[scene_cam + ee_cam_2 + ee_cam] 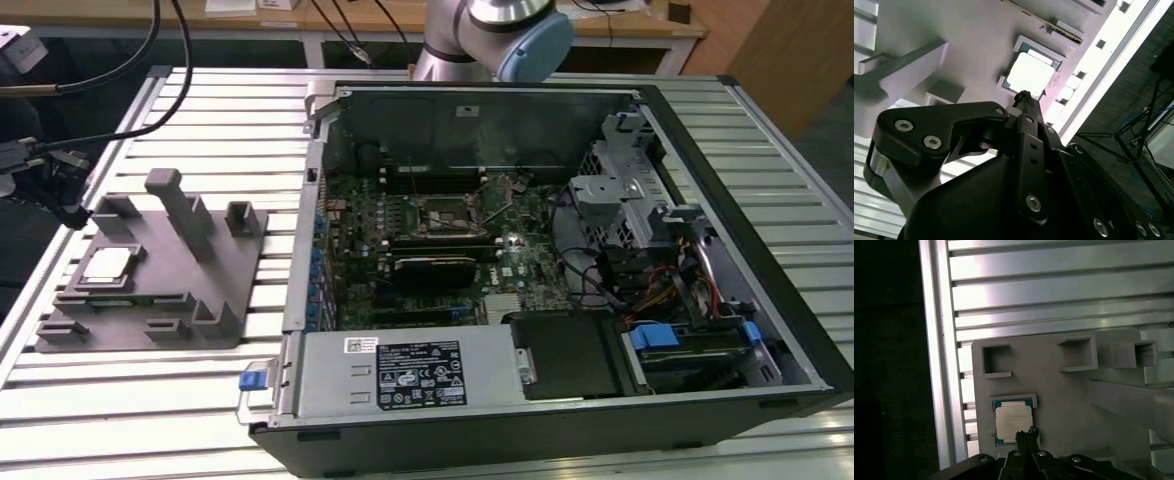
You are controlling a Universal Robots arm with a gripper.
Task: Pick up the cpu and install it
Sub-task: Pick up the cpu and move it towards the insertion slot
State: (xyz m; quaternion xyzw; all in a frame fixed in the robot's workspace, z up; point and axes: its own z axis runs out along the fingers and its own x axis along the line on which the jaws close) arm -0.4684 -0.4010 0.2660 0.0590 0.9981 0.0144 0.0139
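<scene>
The cpu, a small square chip with a pale silvery top, lies flat in a pocket of the grey plastic tray on the exterior view's left. In both wrist views the cpu sits just beyond my fingertips. My gripper hangs above the tray's outer edge, a little above the chip and apart from it. Its black fingers meet at the tip, so the gripper is shut with nothing in it. The dark square socket sits on the motherboard inside the open computer case.
The open computer case lies on the slatted aluminium table, with drive cages and cables on the exterior view's right. Upright posts rise from the tray beside the chip. The table's edge rail runs close to the tray.
</scene>
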